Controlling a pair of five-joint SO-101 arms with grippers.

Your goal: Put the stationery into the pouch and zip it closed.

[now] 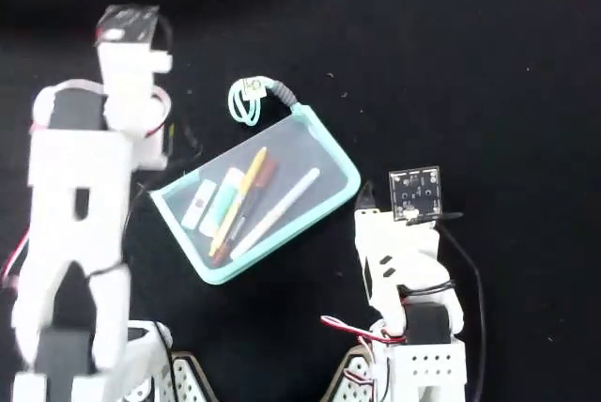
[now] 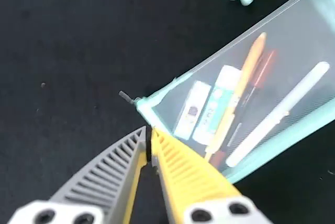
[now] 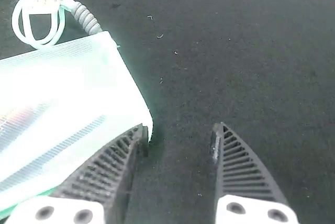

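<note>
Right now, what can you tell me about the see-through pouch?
The pouch is a flat, see-through rectangle with mint-green edging, lying slantwise on the black table. A looped cord on a grey coil hangs off one corner; a small dark zip pull sticks out of another. The stationery, mostly pens, lies inside. The left gripper and right gripper each sit at a corner.

counted 1 pouch (image 1: 299, 144), 1 orange pen (image 1: 242, 197), 1 red pen (image 1: 266, 175), 1 white pen (image 1: 282, 207), 2 small blocks (image 1: 199, 203) (image 1: 223, 197), 1 cord loop (image 1: 246, 100), 2 grippers (image 2: 148, 132) (image 3: 180, 130).
</note>
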